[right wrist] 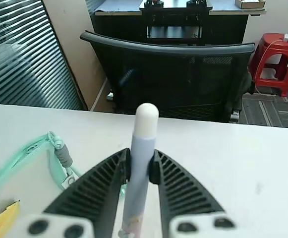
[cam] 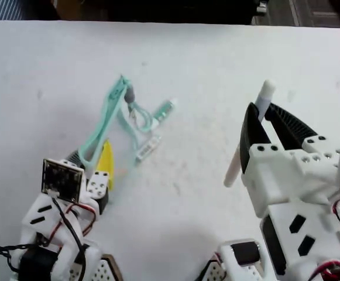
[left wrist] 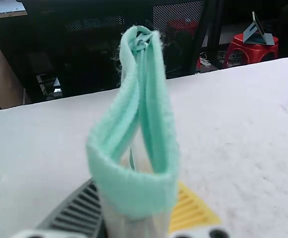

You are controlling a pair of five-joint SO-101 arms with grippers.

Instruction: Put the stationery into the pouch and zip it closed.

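Left hand (cam: 97, 159): closed on the near end of the pouch (cam: 107, 115), the mint rim pinched between its dark and yellow fingers (left wrist: 192, 212).
Pouch: on the table (cam: 181, 52), left of centre. Its long axis runs from the left hand away toward the far edge. The grey zip pull (cam: 129, 92) is at the far end.
Right hand (cam: 265, 116): clamped on a pen (cam: 264, 99), above the right side of the table.
Pen: long axis slanted; the white rounded end (right wrist: 145, 113) points up and away from the robot, and the other end sticks out toward the table below the hand.
Green stick (cam: 165, 109), white piece (cam: 148, 149): just right of the pouch's mint rim; cannot tell whether they are inside it.
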